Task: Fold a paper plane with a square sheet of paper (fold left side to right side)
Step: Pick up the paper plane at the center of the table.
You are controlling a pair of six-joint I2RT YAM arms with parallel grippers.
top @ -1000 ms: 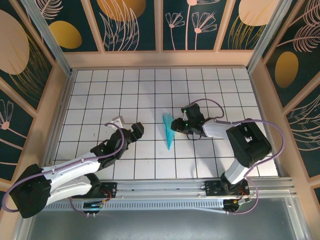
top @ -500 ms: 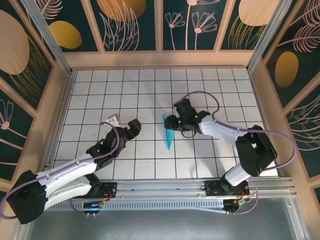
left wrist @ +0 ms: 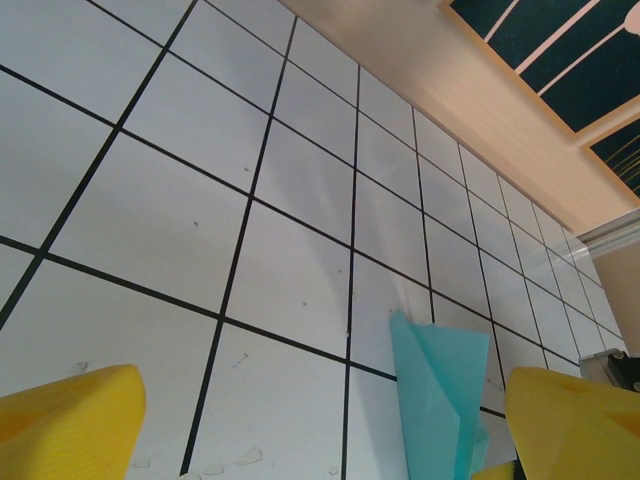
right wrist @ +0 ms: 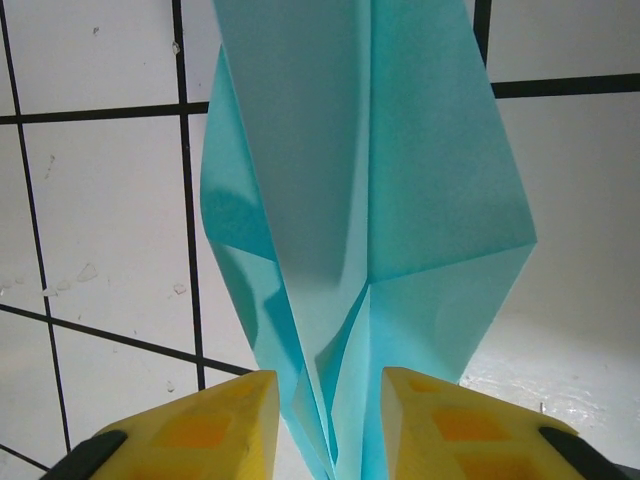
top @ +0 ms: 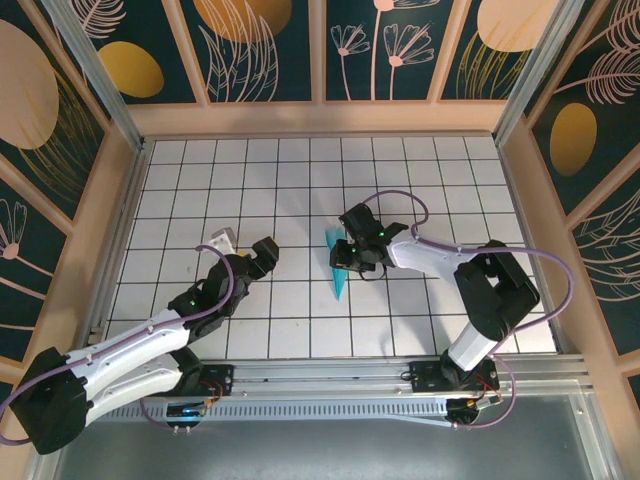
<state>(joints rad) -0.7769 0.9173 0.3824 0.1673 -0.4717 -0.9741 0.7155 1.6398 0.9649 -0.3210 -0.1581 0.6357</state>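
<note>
Between the jaws of the right gripper sits the centre fold of the paper plane. Jaws are narrow, one finger on each side of it; can't tell if they actually pinch. Plane's long axis runs straight ahead of those jaws, in line with them. Left gripper is wide, holding nothing, with the plane ahead, off toward its right finger. Right arm is nearer, so I'd judge the next move is its job.

You have bright, even light, soft glare on the white tiles, shadowed folds on the paper plane.
</note>
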